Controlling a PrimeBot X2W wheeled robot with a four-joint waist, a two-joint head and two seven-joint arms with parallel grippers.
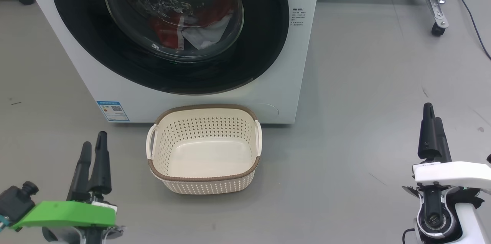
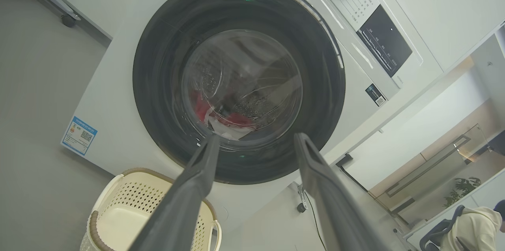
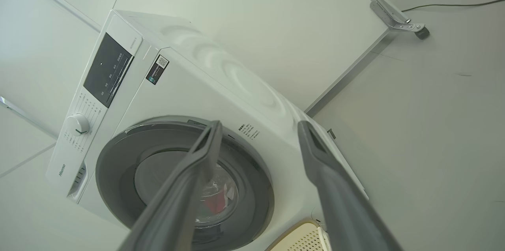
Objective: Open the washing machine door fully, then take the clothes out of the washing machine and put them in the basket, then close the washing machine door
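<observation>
Low at seven o'clock in the head view, the left gripper hangs spread wide, holding nothing; the right gripper at four o'clock stands equally wide and bare. Between them the cream basket sits on the grey floor, just before the washing machine. At twelve o'clock the washing machine door is shut, the red and white clothes lying behind its glass.
</observation>
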